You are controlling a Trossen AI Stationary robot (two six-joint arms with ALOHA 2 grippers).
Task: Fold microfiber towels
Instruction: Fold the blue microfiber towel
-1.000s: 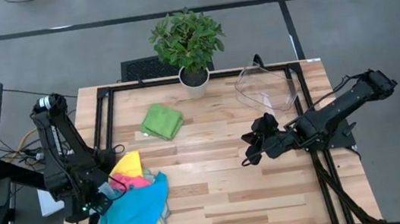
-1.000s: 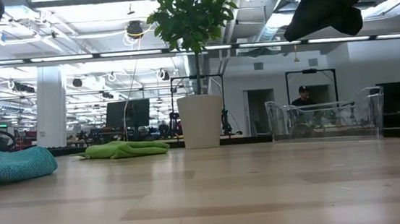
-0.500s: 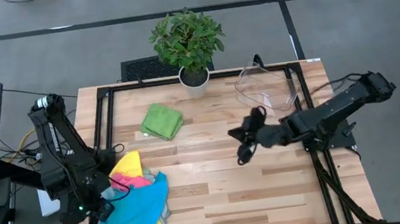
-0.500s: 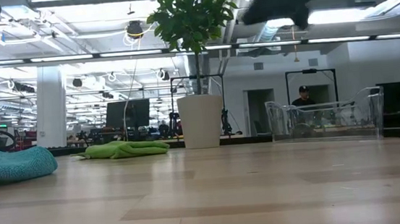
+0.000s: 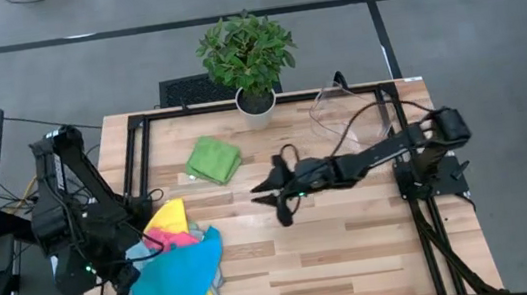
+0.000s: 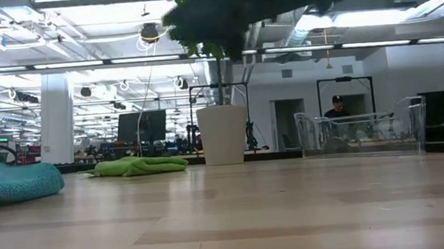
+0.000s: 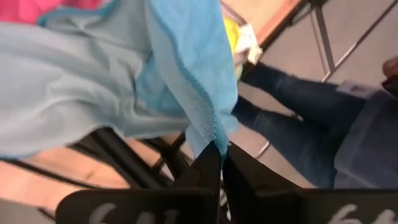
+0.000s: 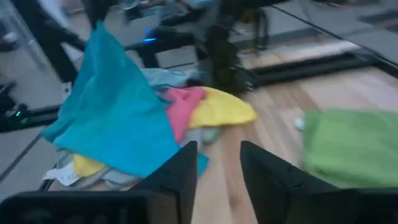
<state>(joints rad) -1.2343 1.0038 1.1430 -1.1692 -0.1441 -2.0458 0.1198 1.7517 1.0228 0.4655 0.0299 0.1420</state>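
No legible writing or brand marks. Blue towel (image 5: pixel 182 283), soft and crumpled, tops the pile of pink, yellow and pale towels (image 5: pixel 177 229) at the tabletop (image 5: pixel 358 257) front-left corner, one edge pinched in the closed left end effector (image 7: pixel 219 151); a folded green towel (image 5: pixel 214 159) lies near the potted plant (image 5: pixel 248 59). Right end effector (image 5: pixel 278 198), fingers apart and empty, has advanced from mid-right to tabletop centre over the last second.
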